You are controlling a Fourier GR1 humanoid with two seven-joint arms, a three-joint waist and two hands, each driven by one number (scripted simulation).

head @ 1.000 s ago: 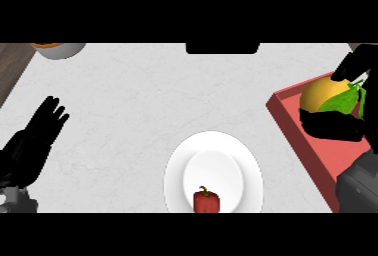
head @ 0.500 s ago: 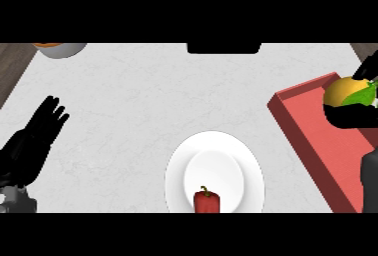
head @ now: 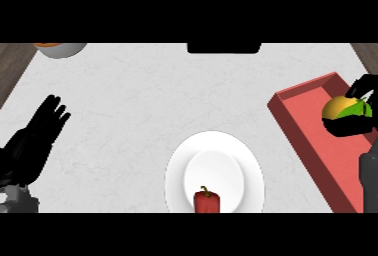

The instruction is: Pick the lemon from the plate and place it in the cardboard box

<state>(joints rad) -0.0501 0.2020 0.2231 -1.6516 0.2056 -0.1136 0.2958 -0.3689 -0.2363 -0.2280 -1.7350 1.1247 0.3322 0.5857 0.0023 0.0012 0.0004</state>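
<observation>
Pale marbled counter, wood strips at the top corners. Lemon is yellow-orange with a green patch, right hand curled round it over the red box. Left hand rests spread at left.

Left hand, well left of the white plate: matte black all over, broad flat palm, long slim fingers with rounded tips. Left forearm, far left of the plate's lower rim: grey, lighter than the hand, boxy end with darker shading. Right hand, right of the plate: same plain black, thick rounded segments. Right forearm, also right of the plate: dark grey, smooth, tube-shaped, only partly in view.
</observation>
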